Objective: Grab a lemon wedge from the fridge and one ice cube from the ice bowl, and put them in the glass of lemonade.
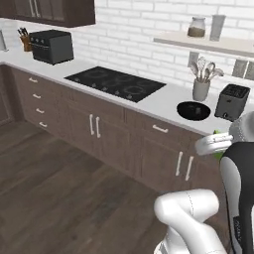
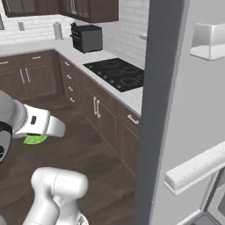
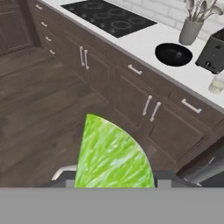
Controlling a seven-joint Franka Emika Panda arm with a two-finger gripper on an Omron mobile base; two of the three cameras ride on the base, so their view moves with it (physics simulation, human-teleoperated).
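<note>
The bright green lemon wedge (image 3: 113, 155) is pinched in the tool (image 3: 114, 181), carried above the floor. The wide black ice bowl (image 3: 173, 54) and small clear glass of lemonade (image 3: 216, 84) on the white surface (image 3: 144, 41) are not yet reached.

A glossy white robot arm (image 1: 191, 211) built of rounded, tube-shaped segments, with dark grey to black bands at the joints and a smooth plastic-like shell.

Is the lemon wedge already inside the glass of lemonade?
No, the lemon wedge is between the fingers in the hand view, far from the glass of lemonade on the counter.
</note>
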